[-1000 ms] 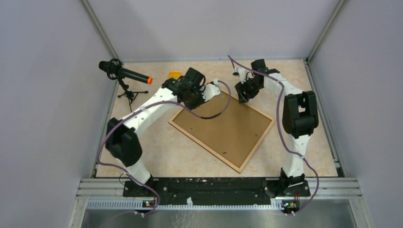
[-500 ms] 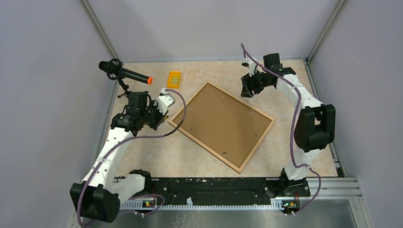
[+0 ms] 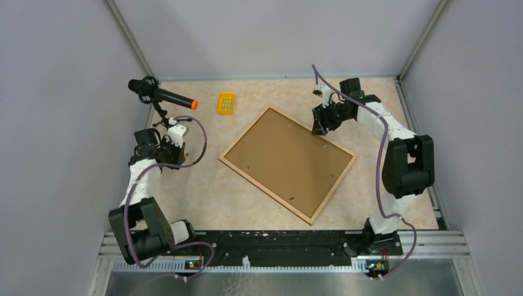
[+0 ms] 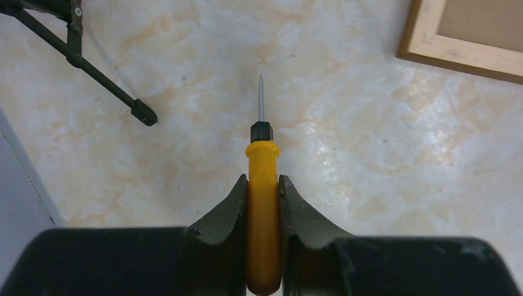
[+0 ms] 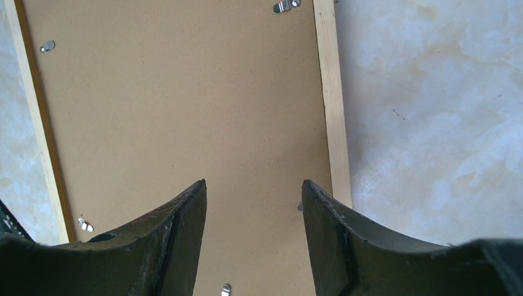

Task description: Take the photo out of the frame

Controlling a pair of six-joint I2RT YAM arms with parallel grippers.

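Marbled tabletop (image 3: 203, 191): frame (image 3: 287, 161) back-up under right pincer (image 5: 254, 188), jaws apart; left pincer (image 4: 263, 185) well aside, clamped on yellow screwdriver (image 4: 263, 161).

This is a robotics lab cell. Plain grey walls (image 3: 55, 123) on aluminium posts (image 3: 126, 34) box in a marble-look table (image 3: 203, 197). A microphone (image 3: 161, 95) stands there, and a cabled left arm (image 3: 132, 185) and right arm (image 3: 382, 120) are bolted to a rail (image 3: 277, 240).

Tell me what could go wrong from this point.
1. The screwdriver in the left end effector points its bare tip out, near the tripod leg; a swing could snag it.
2. Metal tabs sit on the back of the frame; the open right end effector might drag the whole frame.
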